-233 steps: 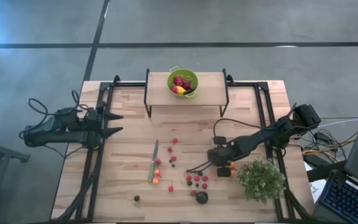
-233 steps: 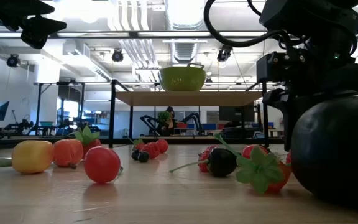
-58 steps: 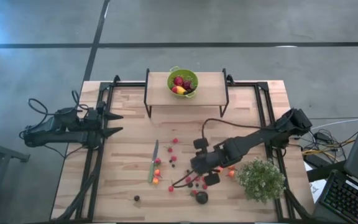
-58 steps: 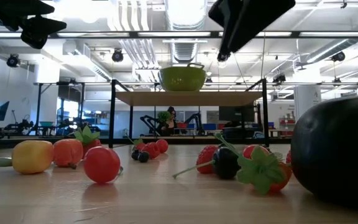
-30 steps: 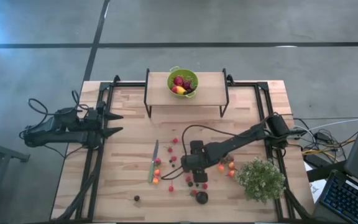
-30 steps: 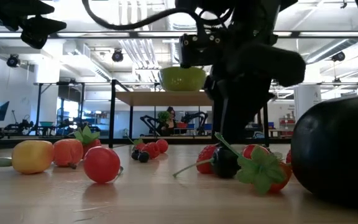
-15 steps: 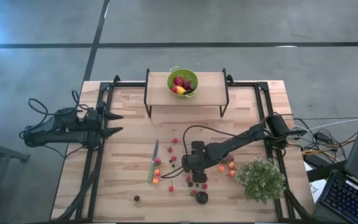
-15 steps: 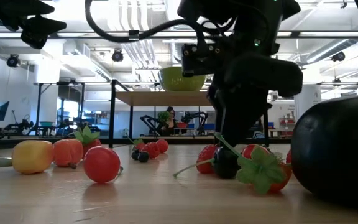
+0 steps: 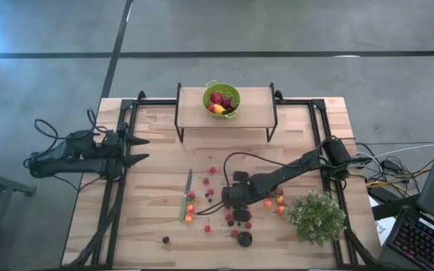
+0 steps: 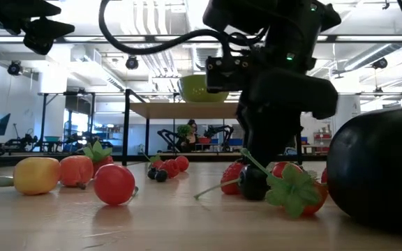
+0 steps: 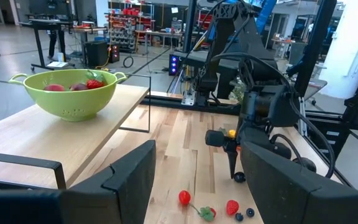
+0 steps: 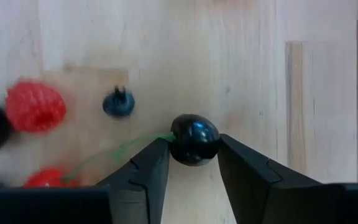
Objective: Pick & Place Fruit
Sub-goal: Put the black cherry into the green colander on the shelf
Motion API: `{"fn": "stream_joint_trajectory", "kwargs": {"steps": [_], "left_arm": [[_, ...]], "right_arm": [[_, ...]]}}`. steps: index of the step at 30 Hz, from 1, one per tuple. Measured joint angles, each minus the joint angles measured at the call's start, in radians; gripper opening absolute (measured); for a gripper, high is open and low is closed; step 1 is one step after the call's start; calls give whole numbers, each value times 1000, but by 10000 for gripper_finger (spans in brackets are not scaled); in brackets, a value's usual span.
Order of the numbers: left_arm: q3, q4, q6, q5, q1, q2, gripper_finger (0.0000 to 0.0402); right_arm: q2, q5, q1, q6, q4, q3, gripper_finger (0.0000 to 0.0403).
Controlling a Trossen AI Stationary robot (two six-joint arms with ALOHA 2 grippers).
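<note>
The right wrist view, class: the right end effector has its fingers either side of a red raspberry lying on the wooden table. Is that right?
Not quite. The fruit between the fingers of the right end effector is a glossy black cherry with a green stem, not a red raspberry. The right wrist view shows this; the raspberry lies apart. The rest stands: it is on the wooden table.

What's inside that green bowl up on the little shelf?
The green colander bowl holds red fruit pieces and one yellow piece. Anything beneath that top layer is covered; the left wrist view shows only red tops above the rim.
</note>
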Motion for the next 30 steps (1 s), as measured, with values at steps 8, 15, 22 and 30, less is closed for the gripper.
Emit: {"fn": "stream_joint_trajectory", "kwargs": {"steps": [8, 15, 22, 30], "left_arm": [[0, 0, 0, 0, 0, 0, 241], [0, 0, 0, 0, 0, 0, 241], [0, 0, 0, 0, 0, 0, 241], [0, 0, 0, 0, 0, 0, 241]], "right_arm": [[1, -20, 0, -5, 36, 0, 147], [2, -23, 0, -11, 67, 0, 168], [2, -23, 0, -57, 80, 0, 176], [1, -29, 0, -54, 79, 0, 143]]}}
